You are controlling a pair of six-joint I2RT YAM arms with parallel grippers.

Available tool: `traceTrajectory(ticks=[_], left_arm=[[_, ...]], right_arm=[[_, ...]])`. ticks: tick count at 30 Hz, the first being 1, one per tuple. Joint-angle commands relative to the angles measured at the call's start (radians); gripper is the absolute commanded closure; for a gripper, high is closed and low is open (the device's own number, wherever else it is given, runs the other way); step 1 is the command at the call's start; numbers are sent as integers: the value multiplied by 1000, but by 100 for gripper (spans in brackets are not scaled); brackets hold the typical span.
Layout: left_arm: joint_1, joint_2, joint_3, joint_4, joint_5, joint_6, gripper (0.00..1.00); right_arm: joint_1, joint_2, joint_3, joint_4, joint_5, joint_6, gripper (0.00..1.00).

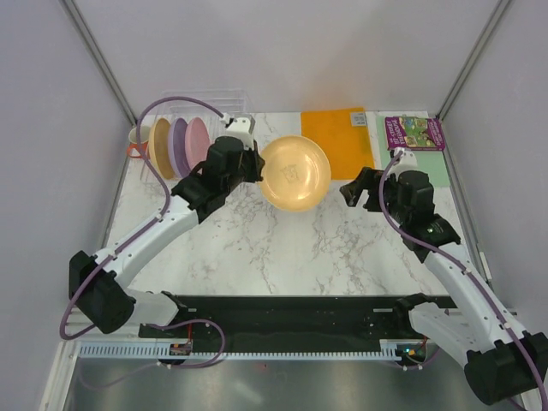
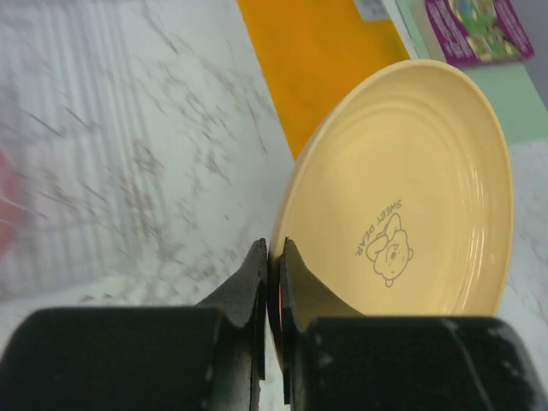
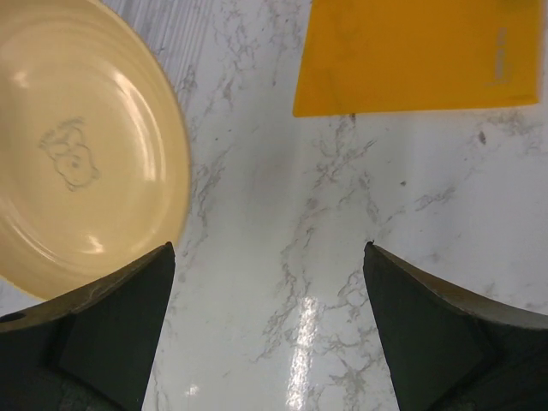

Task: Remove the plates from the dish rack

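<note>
Left claw (image 2: 275,257) pinches the rim of a glossy round yellow plate (image 2: 411,171).
Right claw (image 3: 267,250) gapes empty, just to the right of the plate.

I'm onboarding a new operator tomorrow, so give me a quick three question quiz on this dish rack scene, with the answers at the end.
1. Multiple choice. The left gripper is: A open; B shut on the rim of the yellow plate; C out of view.
2. True or false. The right gripper holds a plate.
3. Count. How many plates stand in the dish rack?

Key
1. B.
2. False: it is open with nothing between its fingers.
3. Three: a yellow-orange plate, a purple plate and a pink plate.
</note>
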Motion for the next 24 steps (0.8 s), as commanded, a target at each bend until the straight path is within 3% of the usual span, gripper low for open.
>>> traceTrajectory(ticks=[1,14,15,17,18,20,24], left_arm=[[-3,0,-99,87,273,-214,98],[-3,-30,-234,236,363,-306,98],[-3,-33,-239,236,364,-309,98],[-3,-43,-255,273,359,-309,98],[-3,-44,-260,279,357,-307,98],[-3,-59,-280,299,356,-304,98],[-1,-76,-297,302,348,-291,98]], right_arm=[[5,-20,-46,129,-157,101,2],[7,26,-119,238,-257,188,5],[7,29,-122,245,-266,195,19],[7,32,-128,259,-290,211,36],[5,36,-128,259,-300,215,69],[7,49,-125,258,-303,230,97],[5,60,-108,244,-304,238,100]])
